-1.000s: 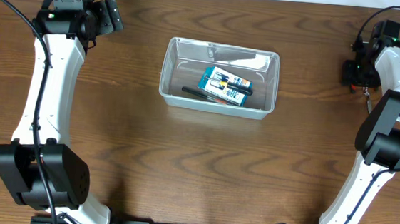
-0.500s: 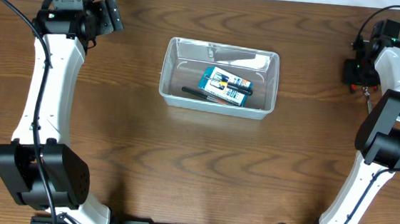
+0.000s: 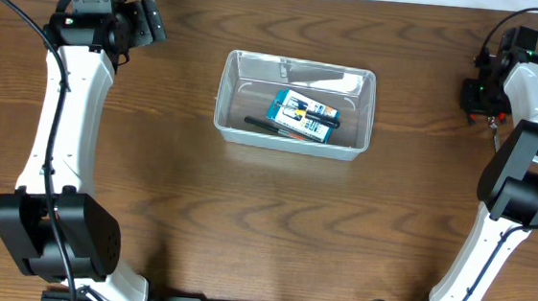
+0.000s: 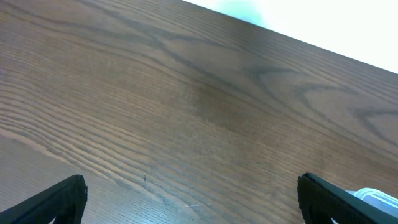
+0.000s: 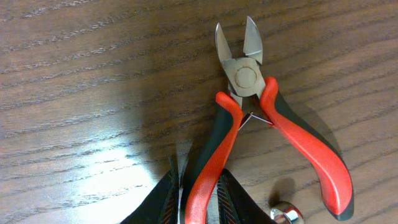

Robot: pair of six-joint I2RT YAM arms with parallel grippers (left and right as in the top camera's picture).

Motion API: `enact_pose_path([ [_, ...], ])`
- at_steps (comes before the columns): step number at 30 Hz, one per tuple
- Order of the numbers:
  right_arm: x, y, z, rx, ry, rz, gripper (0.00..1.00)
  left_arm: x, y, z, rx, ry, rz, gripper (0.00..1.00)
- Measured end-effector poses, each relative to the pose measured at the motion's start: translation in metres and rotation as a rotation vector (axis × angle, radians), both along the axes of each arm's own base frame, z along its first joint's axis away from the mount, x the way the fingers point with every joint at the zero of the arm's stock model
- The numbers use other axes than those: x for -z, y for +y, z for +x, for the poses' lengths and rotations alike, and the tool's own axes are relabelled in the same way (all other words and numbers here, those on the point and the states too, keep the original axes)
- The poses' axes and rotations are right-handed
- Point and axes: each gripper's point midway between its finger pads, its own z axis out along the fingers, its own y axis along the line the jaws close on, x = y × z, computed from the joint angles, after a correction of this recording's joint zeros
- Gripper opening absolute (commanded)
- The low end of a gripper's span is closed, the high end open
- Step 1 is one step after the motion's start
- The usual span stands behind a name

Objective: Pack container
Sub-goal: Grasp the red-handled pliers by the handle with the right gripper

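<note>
The clear plastic container [image 3: 295, 104] sits at the table's middle back; it holds a blue-and-white box [image 3: 304, 116] and a black pen [image 3: 265, 125]. A corner of the container shows in the left wrist view [image 4: 376, 197]. My left gripper [image 3: 150, 21] is open and empty over bare wood at the far left [image 4: 191, 205]. My right gripper [image 3: 485, 102] is at the far right edge. In the right wrist view it [image 5: 198, 199] is closing on one handle of red-and-black cutting pliers [image 5: 249, 118], which lie on the table with jaws spread.
A small shiny metal piece [image 5: 285, 214] lies on the wood just right of the right gripper's fingers. The table's far edge runs close behind both grippers.
</note>
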Motion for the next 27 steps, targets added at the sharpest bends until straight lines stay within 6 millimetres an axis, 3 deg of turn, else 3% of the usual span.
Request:
enact_pose_path([
  [17, 0.002, 0.001, -0.023, 0.183, 0.075, 0.052, 0.15, 0.000, 0.000, 0.000, 0.000, 0.000, 0.000, 0.98],
  [24, 0.002, 0.000, -0.024, 0.206, 0.071, 0.065, 0.01, 0.000, 0.000, 0.000, 0.000, 0.000, 0.000, 0.98],
  [27, 0.002, 0.000, -0.024, 0.209, 0.070, 0.070, 0.01, 0.000, 0.000, 0.000, 0.000, 0.000, 0.000, 0.98],
])
